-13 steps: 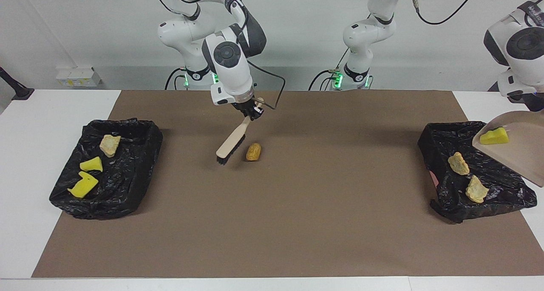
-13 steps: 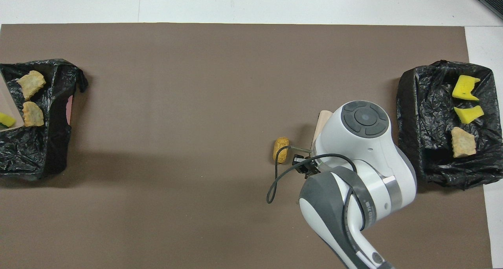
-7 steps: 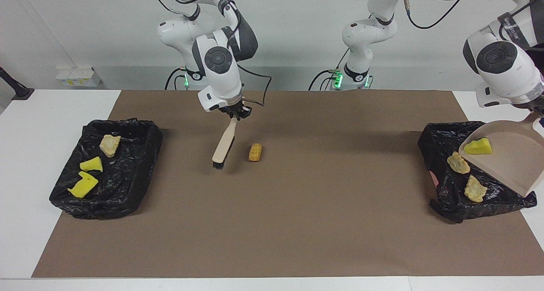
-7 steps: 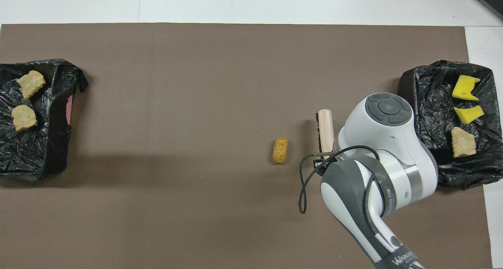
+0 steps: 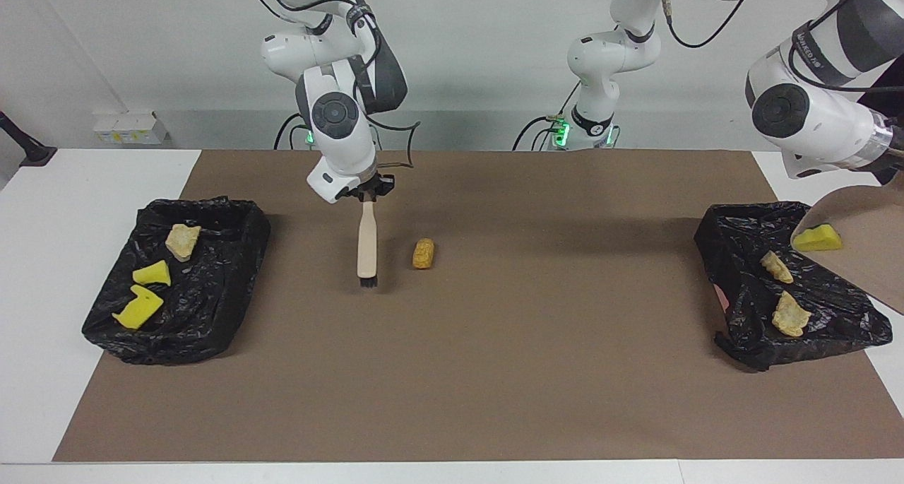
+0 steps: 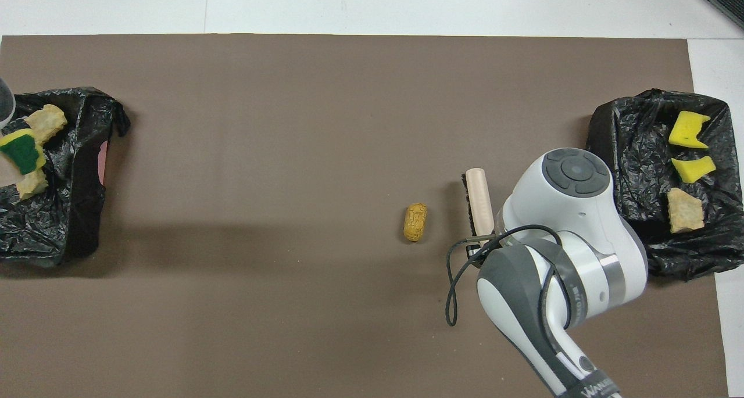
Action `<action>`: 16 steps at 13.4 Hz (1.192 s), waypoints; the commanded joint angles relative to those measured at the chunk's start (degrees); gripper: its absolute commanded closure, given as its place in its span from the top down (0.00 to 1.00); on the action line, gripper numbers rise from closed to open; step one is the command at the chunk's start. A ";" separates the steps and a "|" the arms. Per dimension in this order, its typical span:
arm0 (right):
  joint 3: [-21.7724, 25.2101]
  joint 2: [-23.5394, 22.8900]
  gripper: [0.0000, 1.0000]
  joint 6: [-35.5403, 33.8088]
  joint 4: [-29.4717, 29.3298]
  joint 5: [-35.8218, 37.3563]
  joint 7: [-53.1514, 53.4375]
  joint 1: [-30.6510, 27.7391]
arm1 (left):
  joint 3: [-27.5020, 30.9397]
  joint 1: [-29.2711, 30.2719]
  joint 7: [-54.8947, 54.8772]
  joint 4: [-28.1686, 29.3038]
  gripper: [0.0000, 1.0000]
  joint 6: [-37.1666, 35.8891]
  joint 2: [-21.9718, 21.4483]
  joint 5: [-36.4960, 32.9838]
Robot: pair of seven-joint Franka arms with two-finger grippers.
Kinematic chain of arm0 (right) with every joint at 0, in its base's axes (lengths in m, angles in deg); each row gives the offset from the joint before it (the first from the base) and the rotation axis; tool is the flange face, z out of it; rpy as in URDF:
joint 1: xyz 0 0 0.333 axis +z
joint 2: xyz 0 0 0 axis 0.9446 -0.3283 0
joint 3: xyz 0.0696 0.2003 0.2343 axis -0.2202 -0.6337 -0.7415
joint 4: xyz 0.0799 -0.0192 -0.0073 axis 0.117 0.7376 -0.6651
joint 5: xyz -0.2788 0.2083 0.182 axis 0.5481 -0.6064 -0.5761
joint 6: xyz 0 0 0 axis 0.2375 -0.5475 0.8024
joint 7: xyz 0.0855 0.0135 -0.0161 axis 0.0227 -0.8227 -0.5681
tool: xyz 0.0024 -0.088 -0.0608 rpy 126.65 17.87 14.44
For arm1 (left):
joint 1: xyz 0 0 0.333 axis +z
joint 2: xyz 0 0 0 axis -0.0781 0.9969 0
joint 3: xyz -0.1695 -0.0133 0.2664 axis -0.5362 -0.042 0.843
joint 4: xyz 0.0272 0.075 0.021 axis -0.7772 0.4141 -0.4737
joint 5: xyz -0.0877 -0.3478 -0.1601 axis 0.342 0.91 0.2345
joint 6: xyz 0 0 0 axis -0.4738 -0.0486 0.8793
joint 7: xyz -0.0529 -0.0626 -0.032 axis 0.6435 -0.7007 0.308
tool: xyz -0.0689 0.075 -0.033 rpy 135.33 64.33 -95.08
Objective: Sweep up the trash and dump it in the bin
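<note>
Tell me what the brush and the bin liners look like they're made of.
Brush: pale, matte handle, likely unfinished wood, with dark bristles. Both bin liners: thin black plastic film, judging by glossy crinkles.

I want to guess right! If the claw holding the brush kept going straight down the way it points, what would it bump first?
Probably the brown mat. The right claw points down, with the brush sticking out sideways from it, and the bristles would press onto the mat beside the orange-brown lump.

Brown mat (image 5: 494, 371) looks like matt paper, bin liners (image 5: 205, 307) are crinkly glossy black plastic, brush handle (image 5: 366, 240) is smooth pale wood, and the yellow sponge pieces (image 5: 141, 309) look porous.
</note>
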 commanded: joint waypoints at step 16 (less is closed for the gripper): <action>-0.93 -1.57 0.00 10.74 5.88 -0.01 3.52 3.14 | 0.38 -7.87 -10.55 -5.00 0.00 -2.22 -3.59 51.99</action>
